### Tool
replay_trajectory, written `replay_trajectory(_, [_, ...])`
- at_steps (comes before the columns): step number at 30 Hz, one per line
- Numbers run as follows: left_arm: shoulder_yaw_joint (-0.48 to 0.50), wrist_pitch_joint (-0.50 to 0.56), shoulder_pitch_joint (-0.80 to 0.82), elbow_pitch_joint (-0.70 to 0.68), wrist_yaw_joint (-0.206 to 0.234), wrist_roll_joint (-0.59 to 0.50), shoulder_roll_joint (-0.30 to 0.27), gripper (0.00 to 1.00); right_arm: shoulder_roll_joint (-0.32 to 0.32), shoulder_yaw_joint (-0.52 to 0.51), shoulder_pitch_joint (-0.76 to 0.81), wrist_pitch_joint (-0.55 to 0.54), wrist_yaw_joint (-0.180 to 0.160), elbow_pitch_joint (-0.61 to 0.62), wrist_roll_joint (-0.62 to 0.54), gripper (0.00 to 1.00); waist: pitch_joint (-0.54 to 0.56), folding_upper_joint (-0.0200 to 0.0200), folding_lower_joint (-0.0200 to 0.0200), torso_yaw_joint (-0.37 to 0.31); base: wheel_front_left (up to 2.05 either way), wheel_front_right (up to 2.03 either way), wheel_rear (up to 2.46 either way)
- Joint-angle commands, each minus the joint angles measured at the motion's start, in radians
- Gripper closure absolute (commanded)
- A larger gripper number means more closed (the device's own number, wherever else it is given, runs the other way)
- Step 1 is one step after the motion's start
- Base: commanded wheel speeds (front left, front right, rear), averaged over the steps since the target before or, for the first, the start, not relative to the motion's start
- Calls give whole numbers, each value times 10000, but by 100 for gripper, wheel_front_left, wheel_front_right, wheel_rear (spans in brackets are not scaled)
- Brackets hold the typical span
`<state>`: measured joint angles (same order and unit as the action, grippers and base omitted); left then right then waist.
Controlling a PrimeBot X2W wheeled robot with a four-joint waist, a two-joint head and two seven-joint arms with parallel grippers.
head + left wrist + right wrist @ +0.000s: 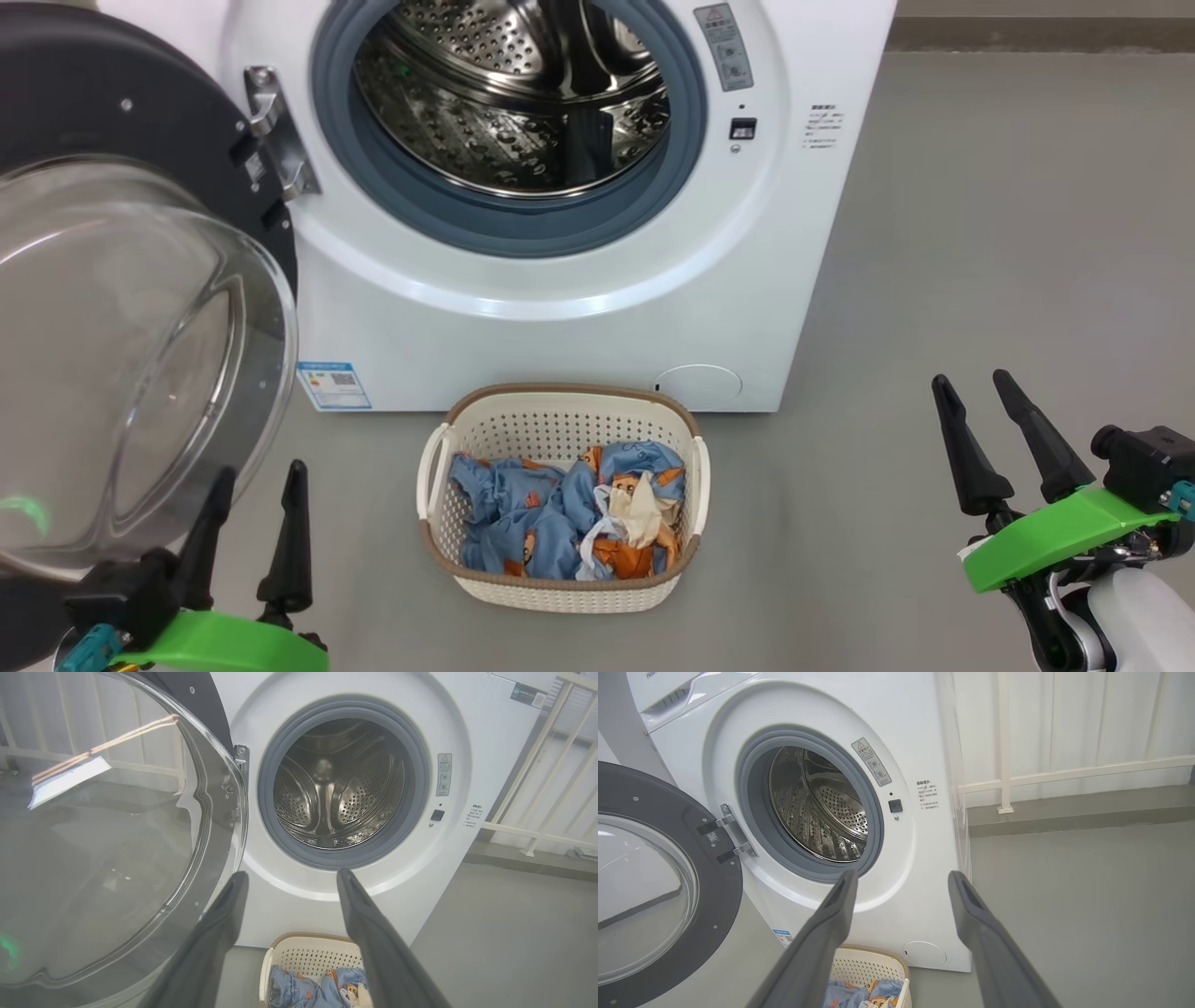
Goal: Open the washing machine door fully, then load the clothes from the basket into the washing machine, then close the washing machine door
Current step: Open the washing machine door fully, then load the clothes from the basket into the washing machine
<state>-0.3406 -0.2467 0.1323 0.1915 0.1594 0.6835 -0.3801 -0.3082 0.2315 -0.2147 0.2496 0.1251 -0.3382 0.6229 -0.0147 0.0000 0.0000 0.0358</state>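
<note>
Washing machine door [140,327] stands swung wide to the left of the washing machine [579,317], hanging on its metal hinge [275,131], glass bowl bulging twd the head camera. Steel drum [513,93] is exposed inside the grey gasket [523,229]. Basket [560,397] sits on the floor [980,233] directly in front of the machine, below the opening & close to the front panel. Clothes [569,513], blue w/ orange & white bits, lie bunched inside it. Left end effector [261,468] at lower left: fingers apart, gripping nothing, tips just beside the door's glass edge, left of the basket. Right end effector [969,377] at lower right: fingers apart too, gripping nothing, over bare floor, well apart from basket & machine. Both wrist views look along spread fingers at the machine front, w/ basket rim low in frame. White railing [1064,772] runs behind, right of the machine.
</note>
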Motion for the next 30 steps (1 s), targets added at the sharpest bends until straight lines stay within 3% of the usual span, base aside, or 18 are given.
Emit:
replay_trajectory(1, [449, -119, 124, -188, -8, -126, -165, 0, -199, 212, -84, 122, 56, 282, -98, 0, 64, 0, 0, -158, 0, 0, 0])
replay_trajectory(30, [978, -150, -93, -111, -589, -976, 498, 0, -244, 194, -131, 122, 56, 420, -233, 0, -129, 0, 0, -395, 0, 0, 0])
